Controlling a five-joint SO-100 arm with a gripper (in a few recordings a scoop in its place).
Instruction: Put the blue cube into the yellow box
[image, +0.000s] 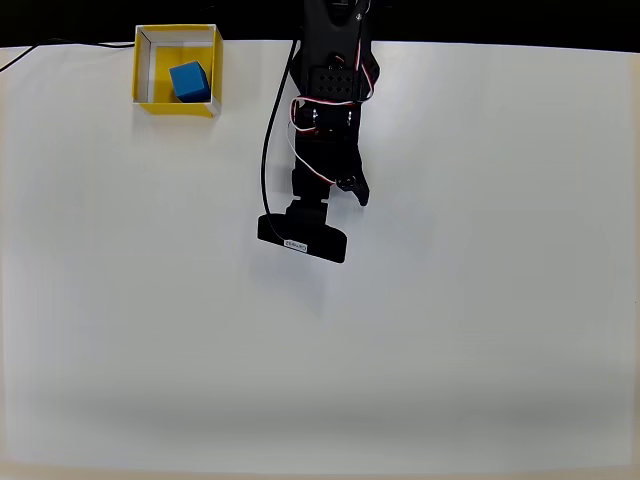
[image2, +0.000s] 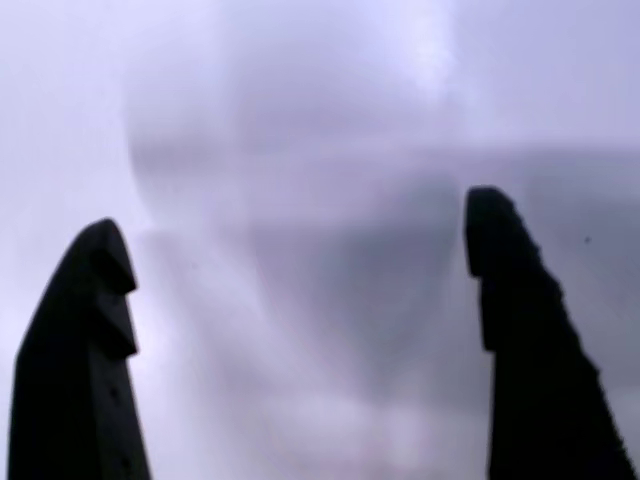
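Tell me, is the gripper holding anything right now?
Nothing: the gripper is open with bare table between its fingers, and the blue cube sits inside the yellow box.

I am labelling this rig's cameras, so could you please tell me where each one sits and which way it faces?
Overhead view: fixed above, looking straight down at the white table; shows the black arm, plus the blue cube inside the yellow box.
Wrist view: rides on the arm, facing blurred pale surface; the pincer shows open, empty.
Shared: the pale table surface.

The blue cube is being contained in the yellow box at the table's upper left corner, overhead view.
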